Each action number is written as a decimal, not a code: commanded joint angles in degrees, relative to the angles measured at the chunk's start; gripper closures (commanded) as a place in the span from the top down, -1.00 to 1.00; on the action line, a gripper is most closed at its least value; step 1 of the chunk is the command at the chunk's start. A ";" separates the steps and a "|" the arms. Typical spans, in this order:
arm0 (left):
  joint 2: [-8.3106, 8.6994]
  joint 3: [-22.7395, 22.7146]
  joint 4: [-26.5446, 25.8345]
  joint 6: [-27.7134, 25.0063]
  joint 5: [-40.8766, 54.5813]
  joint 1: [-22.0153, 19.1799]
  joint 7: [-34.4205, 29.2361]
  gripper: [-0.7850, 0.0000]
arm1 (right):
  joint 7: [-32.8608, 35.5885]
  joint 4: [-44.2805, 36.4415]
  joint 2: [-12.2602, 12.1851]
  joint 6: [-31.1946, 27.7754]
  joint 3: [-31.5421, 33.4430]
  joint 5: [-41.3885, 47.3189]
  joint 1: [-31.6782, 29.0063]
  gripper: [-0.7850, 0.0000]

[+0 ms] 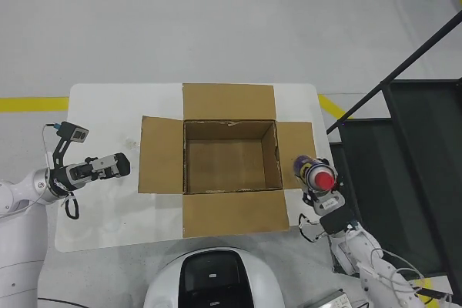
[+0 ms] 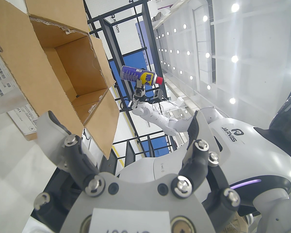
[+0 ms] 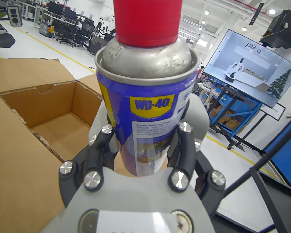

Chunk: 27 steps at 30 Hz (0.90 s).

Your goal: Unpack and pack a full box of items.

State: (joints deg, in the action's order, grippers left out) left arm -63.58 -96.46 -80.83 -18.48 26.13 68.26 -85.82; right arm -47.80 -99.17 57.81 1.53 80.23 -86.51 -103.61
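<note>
Two arms flank the brown cardboard box [image 1: 231, 158], which sits open with its flaps spread in the middle of the white table [image 1: 100, 115]. At 3 o'clock from the box we see the right gripper [image 3: 148, 118] clamped around the blue metal spray can with a red cap [image 3: 145, 86]. Its fingers press on the can's lower body, by the outer edge of the box flap. At 9 o'clock the left gripper [image 2: 122, 127] hangs over bare table, fingers spread wide, holding nothing.

Robotics lab hall: workstations [image 3: 63, 15], display screen [image 3: 252, 66], blue racks [image 3: 235, 115]
</note>
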 commanded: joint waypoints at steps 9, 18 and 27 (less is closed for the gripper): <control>0.00 0.00 0.00 0.00 0.00 0.00 0.00 1.00 | 6.83 1.61 1.39 -0.05 -6.55 -2.19 7.48 -1.00; 0.00 0.00 0.00 0.00 0.00 0.00 0.00 1.00 | 6.83 1.61 1.39 -0.05 -6.55 -2.19 7.48 -1.00; 0.00 0.00 0.00 0.00 0.00 0.00 0.00 1.00 | 18.15 -5.05 0.77 -1.33 -2.79 -7.20 4.54 -1.00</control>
State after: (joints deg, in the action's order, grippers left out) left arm -63.58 -96.46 -80.83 -18.48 26.13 68.26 -85.82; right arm -32.53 -102.17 58.73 0.88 76.53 -92.77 -98.41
